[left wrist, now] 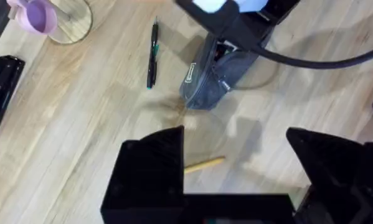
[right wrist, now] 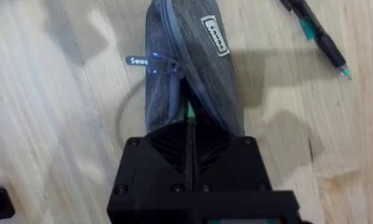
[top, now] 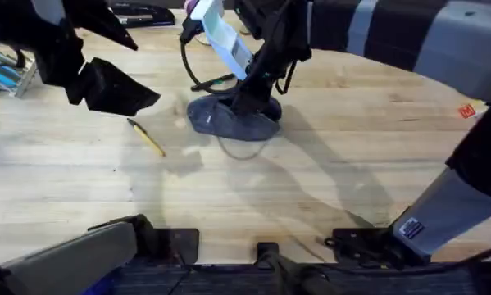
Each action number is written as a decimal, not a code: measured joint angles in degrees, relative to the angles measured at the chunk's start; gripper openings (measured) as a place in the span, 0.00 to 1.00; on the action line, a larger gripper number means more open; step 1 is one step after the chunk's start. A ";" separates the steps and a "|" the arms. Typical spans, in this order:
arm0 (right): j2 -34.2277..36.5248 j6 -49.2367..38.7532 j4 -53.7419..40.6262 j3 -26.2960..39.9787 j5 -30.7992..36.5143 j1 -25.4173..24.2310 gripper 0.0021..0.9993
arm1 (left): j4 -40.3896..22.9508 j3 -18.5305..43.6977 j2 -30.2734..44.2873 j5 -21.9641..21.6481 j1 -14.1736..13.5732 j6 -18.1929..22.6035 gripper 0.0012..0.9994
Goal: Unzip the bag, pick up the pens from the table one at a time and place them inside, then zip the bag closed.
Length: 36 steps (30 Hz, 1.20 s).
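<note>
The grey-blue bag (top: 229, 121) lies mid-table, its zipper partly open (right wrist: 174, 74) with the pull tab (right wrist: 142, 61) to one side. My right gripper (top: 247, 100) (right wrist: 189, 124) presses down into the opening, shut on a thin green pen whose tip (right wrist: 189, 113) just shows. A yellow pen (top: 147, 137) (left wrist: 205, 164) lies left of the bag, just ahead of my left gripper (top: 114, 90) (left wrist: 235, 140), which hovers open above the table and holds nothing. Behind the bag rests a black pen with a green band (left wrist: 152, 53) (right wrist: 320, 38).
A black stapler (top: 143, 14) (left wrist: 0, 87) sits at the far edge, with a lilac cup (left wrist: 40, 15) near it. An organiser (top: 3, 74) stands at the far left. A small red tag (top: 468, 111) lies at the right. A black cable (top: 192, 70) loops behind the bag.
</note>
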 joint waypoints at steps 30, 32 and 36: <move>-14.78 1.36 0.03 0.02 0.61 0.00 1.00 | 3.63 0.00 0.00 -7.10 0.00 -50.07 0.99; -14.88 1.36 0.48 0.02 0.61 0.00 1.00 | 3.67 0.00 0.00 -7.37 0.00 -51.79 0.99; -14.88 1.38 0.50 0.02 0.61 0.00 1.00 | 3.63 0.00 0.00 -7.72 0.00 -54.47 0.99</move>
